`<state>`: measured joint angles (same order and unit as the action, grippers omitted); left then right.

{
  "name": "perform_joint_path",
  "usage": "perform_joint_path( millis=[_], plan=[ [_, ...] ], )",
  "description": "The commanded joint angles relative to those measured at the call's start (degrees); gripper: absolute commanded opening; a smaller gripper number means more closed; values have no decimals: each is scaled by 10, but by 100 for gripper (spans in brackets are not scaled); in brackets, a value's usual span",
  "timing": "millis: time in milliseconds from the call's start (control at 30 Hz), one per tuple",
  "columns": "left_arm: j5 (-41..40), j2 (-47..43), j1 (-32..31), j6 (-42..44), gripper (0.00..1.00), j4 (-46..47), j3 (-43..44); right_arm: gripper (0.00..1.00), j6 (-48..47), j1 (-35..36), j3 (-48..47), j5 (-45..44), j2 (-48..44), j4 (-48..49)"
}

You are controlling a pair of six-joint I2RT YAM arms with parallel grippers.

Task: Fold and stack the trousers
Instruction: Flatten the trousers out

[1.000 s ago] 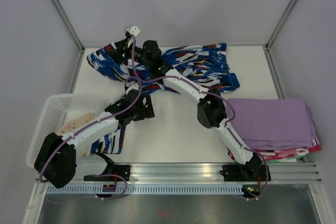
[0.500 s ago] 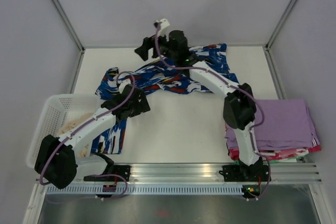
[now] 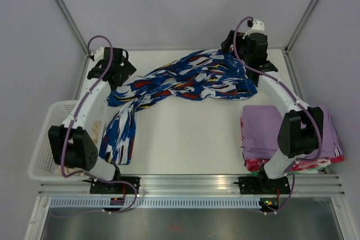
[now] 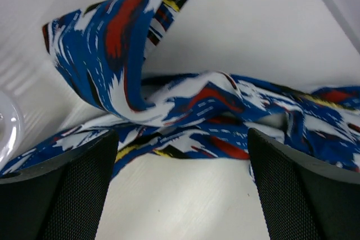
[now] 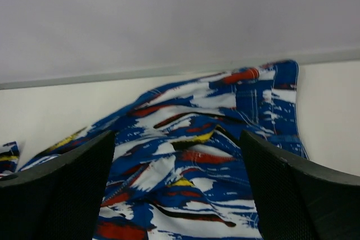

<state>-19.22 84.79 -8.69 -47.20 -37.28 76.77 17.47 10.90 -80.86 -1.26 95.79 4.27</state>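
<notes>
Near edge: both my bases sat on the rail (image 3: 197, 182).

Just beyond, left side: white basket (image 3: 42, 133), with my left arm rising past its inner rim. Right side: lilac stack (image 3: 261, 130) resting on a pink garment (image 3: 301, 165); my right elbow hung over the stack.

Trousers (image 3: 191, 80) lay unfolded on the table (image 3: 185, 139). One leg ran from just beside the basket away toward the far left. The rest stretched as a crumpled band across the far half of the table, ending at the far right corner, just beyond the lilac stack.

Far left: left gripper (image 4: 180, 139) hung over the left end of that band. Jaws stood wide apart with nothing clamped between them. In the wrist view, one fold of the print stood up in an arch off the table, beyond the fingers (image 4: 67, 189).

Far right: right gripper (image 5: 177, 139) hung at the corner end of the trousers, near the back wall. Jaws were wide here too and gripped no cloth; the fabric lay spread beyond the fingers (image 5: 292, 195).
</notes>
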Motion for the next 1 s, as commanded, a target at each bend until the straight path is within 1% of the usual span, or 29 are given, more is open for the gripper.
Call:
perform_joint_path(
  millis=[0, 133, 233, 300, 367, 400, 433, 500, 533, 567, 600, 633, 667, 700, 733, 767, 800, 833, 867, 900, 967],
  plan=[
    [-63, 108, 16, -33, 100, -110, 77, 98, 32, -24, 25, -22, 19, -17],
    [-91, 182, 21, -65, 100, -130, 121, 98, 67, -53, 28, 10, 50, -3],
    [-87, 227, 30, -76, 99, -140, 143, 98, 73, -67, 27, 27, 64, 12],
    [-89, 243, 32, -77, 93, -139, 147, 98, 58, -69, 25, 25, 73, 17],
    [-95, 255, 32, -76, 60, -129, 145, 98, 54, -70, 19, 16, 92, 19],
    [-98, 253, 33, -76, 41, -123, 145, 98, 50, -69, 9, 16, 99, 19],
    [-98, 249, 34, -64, 3, -99, 144, 98, 50, -69, 3, 16, 116, 17],
    [-100, 225, 34, -34, 2, -59, 142, 98, 50, -71, -16, 16, 134, 9],
    [-104, 213, 34, 16, 2, 0, 140, 98, 53, -71, -21, 16, 150, 6],
    [-110, 182, 34, 45, 2, 35, 135, 98, 56, -73, -26, 16, 158, 0],
    [-131, 163, 34, 70, 2, 77, 113, 98, 58, -74, -32, 19, 163, 0],
    [-144, 141, 34, 122, 2, 124, 96, 98, 63, -75, -33, 21, 171, 3],
    [-149, 118, 35, 154, 2, 245, 74, 98, 67, -76, -33, 24, 173, 6],
    [-134, 68, 35, 188, 2, 325, 7, 98, 68, -76, -30, 25, 174, 10],
    [-118, 43, 36, 246, 2, 412, -38, 98, 70, -76, -29, 26, 178, 12],
    [-101, 22, 36, 265, 2, 576, -81, 98, 76, -77, -29, 25, 179, 15],
    [-68, -7, 39, 273, 2, 635, -154, 98, 77, -77, -29, 27, 180, 17],
    [-63, -14, 40, 260, 2, 659, -173, 98, 77, -78, -30, 28, 184, 18],
    [-58, -18, 40, 250, 3, 659, -181, 98, 82, -79, -30, 28, 186, 18],
    [-44, -17, 40, 229, 13, 630, -188, 98, 84, -80, -31, 28, 188, 18],
    [-33, -19, 40, 202, 23, 600, -201, 98, 87, -81, -35, 28, 197, 17]
  ],
)
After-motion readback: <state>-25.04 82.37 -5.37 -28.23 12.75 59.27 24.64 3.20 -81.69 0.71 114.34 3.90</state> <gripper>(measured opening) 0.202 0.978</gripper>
